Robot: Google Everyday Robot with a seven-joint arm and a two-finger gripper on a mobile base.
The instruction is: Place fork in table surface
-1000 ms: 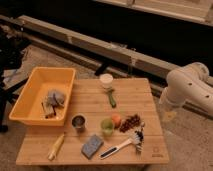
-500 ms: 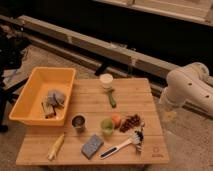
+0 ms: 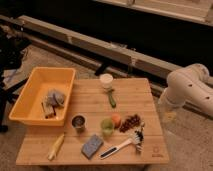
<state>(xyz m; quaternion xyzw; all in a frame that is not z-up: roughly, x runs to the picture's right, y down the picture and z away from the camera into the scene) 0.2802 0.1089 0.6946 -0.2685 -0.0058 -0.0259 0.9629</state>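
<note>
Pale planks form the bench [image 3: 130,95], crowded along its near half. The white arm [image 3: 192,87] stands off the right edge, and its tool [image 3: 168,111] hangs just beside that edge; whether the tool is spread or pressed together cannot be told. What appears to be the fork [image 3: 142,129], slim and grey, lies just right of the grapes [image 3: 131,122], near the dish brush [image 3: 122,146] head. Judgement: approach from above, close across the thin shank clear of bristles and grapes, then lay the fork flat on bare wood at the far right.
</note>
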